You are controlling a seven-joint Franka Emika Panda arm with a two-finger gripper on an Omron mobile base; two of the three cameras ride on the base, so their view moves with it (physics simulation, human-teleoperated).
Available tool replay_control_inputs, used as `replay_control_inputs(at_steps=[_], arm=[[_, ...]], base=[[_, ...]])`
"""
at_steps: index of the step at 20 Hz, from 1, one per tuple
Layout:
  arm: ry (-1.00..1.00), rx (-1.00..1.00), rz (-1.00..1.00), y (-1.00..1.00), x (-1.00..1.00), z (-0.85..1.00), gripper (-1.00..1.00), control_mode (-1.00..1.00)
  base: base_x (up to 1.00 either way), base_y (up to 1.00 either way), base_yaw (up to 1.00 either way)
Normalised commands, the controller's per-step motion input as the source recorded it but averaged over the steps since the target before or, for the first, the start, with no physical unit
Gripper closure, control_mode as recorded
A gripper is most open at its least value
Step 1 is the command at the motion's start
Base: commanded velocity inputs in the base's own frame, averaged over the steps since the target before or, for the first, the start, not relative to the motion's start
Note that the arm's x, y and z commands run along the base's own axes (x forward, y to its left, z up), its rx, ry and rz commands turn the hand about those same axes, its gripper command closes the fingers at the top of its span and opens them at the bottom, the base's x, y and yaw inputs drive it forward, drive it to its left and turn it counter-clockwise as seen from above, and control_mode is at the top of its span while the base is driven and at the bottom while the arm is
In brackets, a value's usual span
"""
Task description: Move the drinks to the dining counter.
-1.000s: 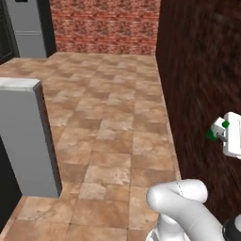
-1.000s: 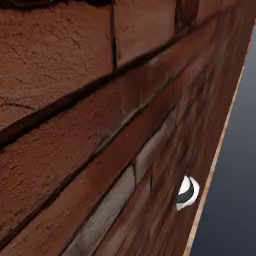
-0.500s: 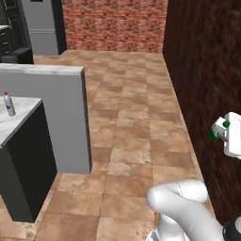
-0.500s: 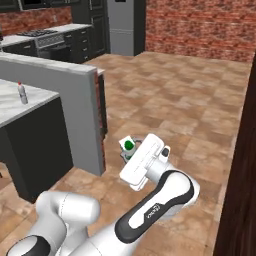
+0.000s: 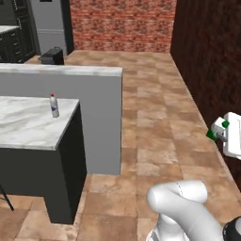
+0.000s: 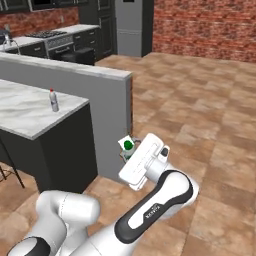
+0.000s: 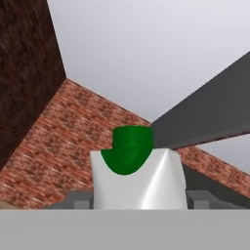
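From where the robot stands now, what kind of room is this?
Most likely a home kitchen with a dining area. A marble dining counter carries a small red-capped bottle, a stove sits among dark cabinets at the back, and a tall grey fridge stands by the brick wall.

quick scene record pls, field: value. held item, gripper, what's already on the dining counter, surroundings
held item: green-and-white carton, carried in the air above the floor
gripper: gripper shut on the carton, raised in front of the base
on dining counter: slim clear bottle with red cap, upright near the far edge of the white marble dining counter
behind counter: higher grey ledge
floor: brown tile floor
walls: red brick wall at the back, dark brick wall on the right of the left base view
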Motion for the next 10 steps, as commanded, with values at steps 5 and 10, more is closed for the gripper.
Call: replay_control_inputs(at_steps=[5, 10], arm=[[0.00, 0.00, 0.00, 0.00, 0.00, 0.00, 1.00, 1.00], [0.00, 0.00, 0.00, 0.00, 0.00, 0.00, 1.00, 1.00]], base=[[0.65, 1.00, -0.13], [0.42, 1.00, -0.14]])
